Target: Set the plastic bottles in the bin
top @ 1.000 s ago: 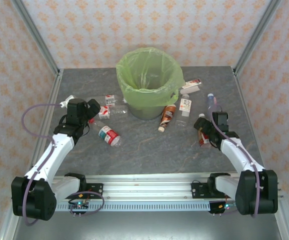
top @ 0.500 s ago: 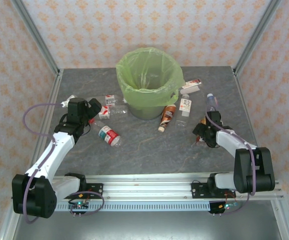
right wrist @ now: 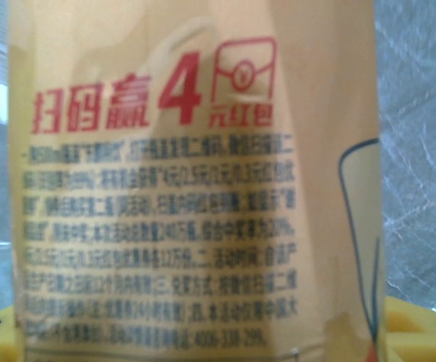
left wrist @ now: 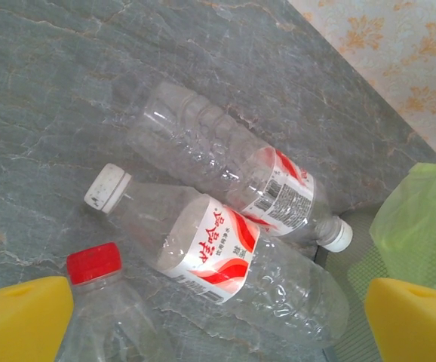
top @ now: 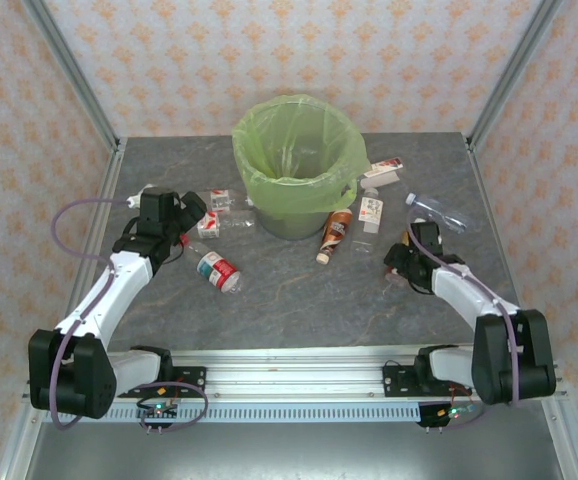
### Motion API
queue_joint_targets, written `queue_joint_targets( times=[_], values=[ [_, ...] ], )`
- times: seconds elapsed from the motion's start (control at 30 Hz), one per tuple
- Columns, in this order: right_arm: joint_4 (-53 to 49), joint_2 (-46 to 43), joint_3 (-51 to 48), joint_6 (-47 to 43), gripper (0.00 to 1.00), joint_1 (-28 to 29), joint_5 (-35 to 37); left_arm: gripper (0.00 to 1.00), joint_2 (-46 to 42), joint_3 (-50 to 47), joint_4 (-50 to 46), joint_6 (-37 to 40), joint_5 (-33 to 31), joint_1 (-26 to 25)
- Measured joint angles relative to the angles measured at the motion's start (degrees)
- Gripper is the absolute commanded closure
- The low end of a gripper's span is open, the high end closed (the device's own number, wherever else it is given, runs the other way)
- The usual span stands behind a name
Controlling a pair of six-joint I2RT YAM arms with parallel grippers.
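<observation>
Counts from above: 1 bin (top: pixel 289 192). 8 plastic bottles (top: pixel 217 270) I can make out: 3 left of the bin, 5 right of it. The 5 include 1 brown bottle (top: pixel 335 232) and 1 tan-label bottle (right wrist: pixel 195 188). Possible 9th far left of the bin, unclear. Left wrist view, near the bin: 3 bottles, 2 white caps (left wrist: pixel 106 188), 1 red cap (left wrist: pixel 93 262).

L arm (top: pixel 104 300) goes up from its base at the near left, long & slanted, w/ the wrist bent to the right. L gripper (top: pixel 185 214) is wide open. In the left wrist view its two yellow fingers (left wrist: pixel 22 320) sit far apart, one in each bottom corner, aimed down. R arm (top: pixel 469 300) goes from its base at the near right & leans in to the left. R gripper (top: pixel 397 262) is low, squeezing a bottle (right wrist: pixel 195 188) btwn its yellow fingers (right wrist: pixel 422 324).
</observation>
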Motion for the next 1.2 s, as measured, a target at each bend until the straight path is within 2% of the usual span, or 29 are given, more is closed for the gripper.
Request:
queue_joint_targets(
  times=[0.23,0.6,0.7,0.83,1.0,1.2],
  values=[
    [8.92,-8.02,0.26,-0.98,0.46,0.28,-6.08,0.0,1.92,1.9,-1.31,-1.7,-1.51,0.0],
    [17.16,-7.76,19.15,-7.54,0.46,1.01,-12.24,0.0,2.58,3.63,-5.42,-5.7,-3.98,0.0],
    [18.78,-5.14,25.75,-9.01,0.45,2.51,-14.27,0.0,2.58,4.48,-6.1,-6.25,-4.07,0.0],
    [17.2,1.77,37.31,-13.27,0.43,8.17,-16.59,0.0,2.56,4.5,-6.93,-7.52,-4.0,0.0],
    [10.36,12.55,51.6,-19.91,0.43,15.34,-17.68,0.0,2.14,4.11,-6.91,-8.09,-3.72,0.0],
    [1.73,24.15,63.32,-23.52,0.43,18.08,-16.13,0.0,1.44,3.96,-7.72,-8.04,-3.56,0.0]
  ],
)
